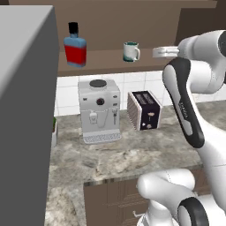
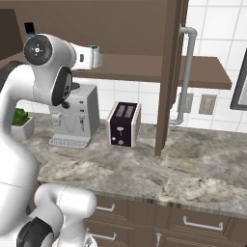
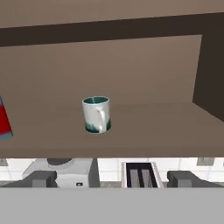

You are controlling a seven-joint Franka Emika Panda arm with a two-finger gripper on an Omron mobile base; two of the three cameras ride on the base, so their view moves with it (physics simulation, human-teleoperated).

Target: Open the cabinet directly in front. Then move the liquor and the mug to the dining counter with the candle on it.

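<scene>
With the cabinet [image 2: 169,72] open, the fingers [image 3: 43,178] stand spread wide and empty, level with its shelf [image 3: 131,131] and short of the upright mug [image 3: 96,114], which stands apart to the right of the liquor [image 1: 75,46].

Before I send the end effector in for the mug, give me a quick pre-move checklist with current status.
1. Cabinet open: ok, the door stands edge-on and the shelf is exposed.
2. Mug upright on the shelf: ok, handle faces the hand camera.
3. End effector open and empty: ok, fingertips wide apart, nothing between them.
4. Lined up with the mug: not ok, in the hand view the mug sits slightly left of centre and above the fingertips.
5. Clearance from the liquor: ok, it stands well to the left of the mug.
6. Path to the candle counter: cannot tell.
</scene>
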